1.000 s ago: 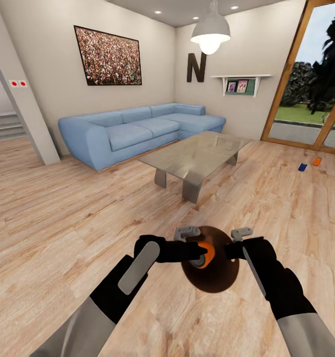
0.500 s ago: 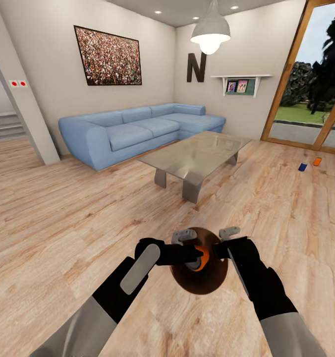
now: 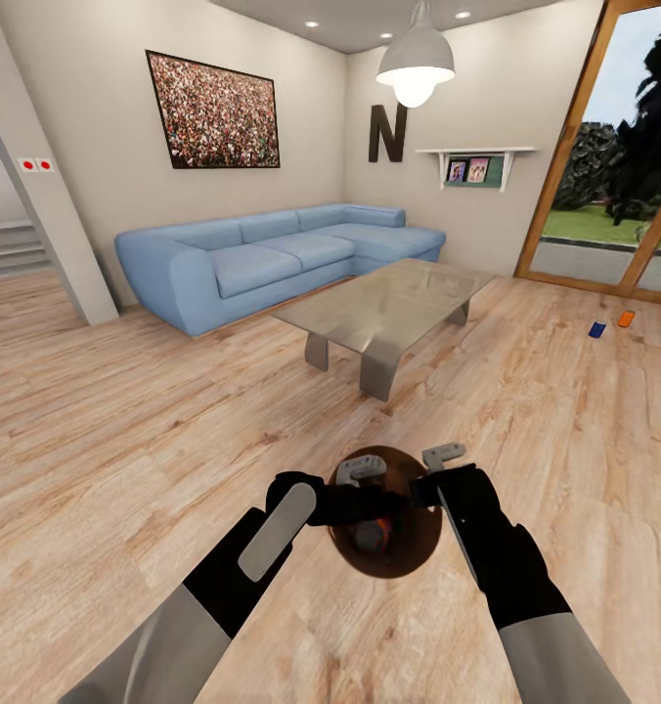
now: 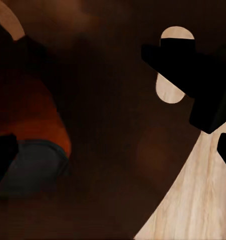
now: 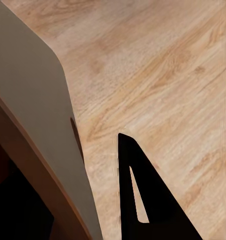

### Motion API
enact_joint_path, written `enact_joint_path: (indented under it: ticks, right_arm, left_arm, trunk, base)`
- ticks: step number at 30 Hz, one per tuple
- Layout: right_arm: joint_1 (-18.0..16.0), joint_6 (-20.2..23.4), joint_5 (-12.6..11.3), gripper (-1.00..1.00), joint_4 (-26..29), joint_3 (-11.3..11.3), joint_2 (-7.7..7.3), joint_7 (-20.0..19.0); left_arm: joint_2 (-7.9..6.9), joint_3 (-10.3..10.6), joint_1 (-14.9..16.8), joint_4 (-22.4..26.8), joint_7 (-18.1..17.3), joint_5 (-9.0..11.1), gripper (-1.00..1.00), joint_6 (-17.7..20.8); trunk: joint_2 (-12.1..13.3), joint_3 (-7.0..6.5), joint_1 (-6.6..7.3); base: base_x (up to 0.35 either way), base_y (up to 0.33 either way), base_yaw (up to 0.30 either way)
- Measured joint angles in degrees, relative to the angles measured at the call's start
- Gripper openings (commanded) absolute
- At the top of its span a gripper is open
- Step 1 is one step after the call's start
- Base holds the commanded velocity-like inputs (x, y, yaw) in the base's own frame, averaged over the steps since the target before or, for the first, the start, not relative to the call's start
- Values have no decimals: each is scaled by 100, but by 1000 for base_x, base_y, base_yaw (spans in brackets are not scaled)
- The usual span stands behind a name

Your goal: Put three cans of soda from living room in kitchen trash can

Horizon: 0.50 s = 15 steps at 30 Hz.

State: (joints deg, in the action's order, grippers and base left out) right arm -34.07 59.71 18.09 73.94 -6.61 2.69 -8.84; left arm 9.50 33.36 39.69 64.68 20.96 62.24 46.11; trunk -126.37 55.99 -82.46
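The right gripper (image 3: 430, 467) clamps the bin (image 3: 384, 548) rim to carry it; the left gripper's (image 3: 381, 508) fingers, grip unclear, reach inside by an orange can (image 3: 373, 535).

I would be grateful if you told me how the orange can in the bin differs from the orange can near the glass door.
The orange can in the bin sits inside the trash can, shadowed; the far orange can lies bare on the floor, brightly lit, beside a blue can. Both are orange.
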Motion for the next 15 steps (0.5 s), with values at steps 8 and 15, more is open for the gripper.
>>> enact_joint_path:
  ticks: [8,15]
  right_arm:
    - [1,2,-28,-100,-10,-9,2,-1]
    - [0,4,-68,-100,-75,24,-15,-1]
  left_arm:
    - [-2,0,0,40,5,-10,100,-4]
    - [-44,436,-2,414,73,-37,100,14]
  trunk:
    - [0,0,0]
    - [0,0,0]
  base:
    - [0,0,0]
    - [0,0,0]
